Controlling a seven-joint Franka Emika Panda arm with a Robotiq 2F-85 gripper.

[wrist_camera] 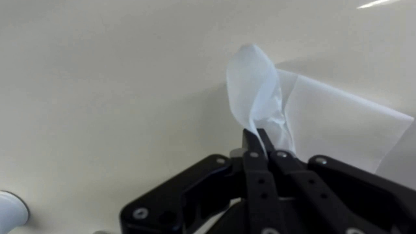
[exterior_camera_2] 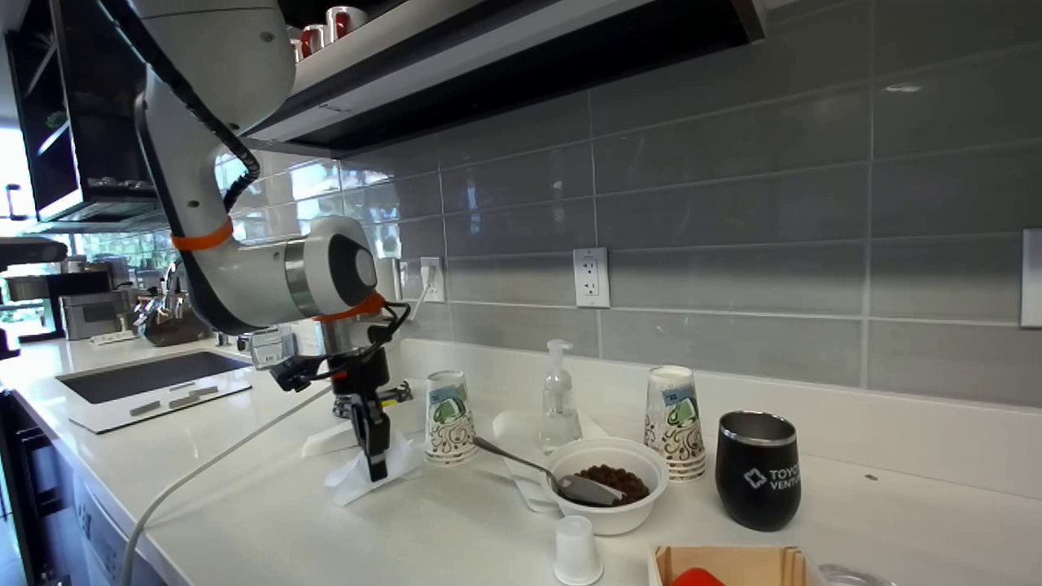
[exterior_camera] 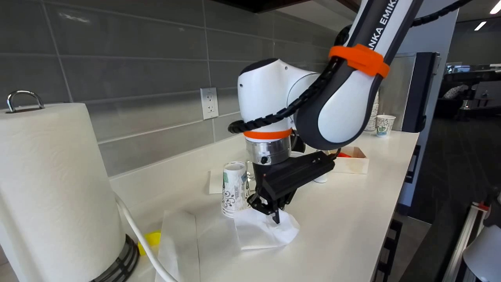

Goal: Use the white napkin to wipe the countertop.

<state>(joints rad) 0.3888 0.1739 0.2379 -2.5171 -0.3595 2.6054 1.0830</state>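
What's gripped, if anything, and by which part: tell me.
The gripper holds the white napkin by a bunched fold pinched between its jaws; the flatter part lies outside them.

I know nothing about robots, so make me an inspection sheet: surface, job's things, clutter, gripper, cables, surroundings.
Surface: cream countertop, with a small dark speck near the black tumbler.
Job's things: white napkin, crumpled, beside a paper-cup stack.
Clutter: white bowl with spoon, paper-towel roll.
Gripper: shut, pinching the napkin.
Cables: white cord crosses the countertop; black cable follows the arm.
Surroundings: grey tiled wall with outlet, shelf above.
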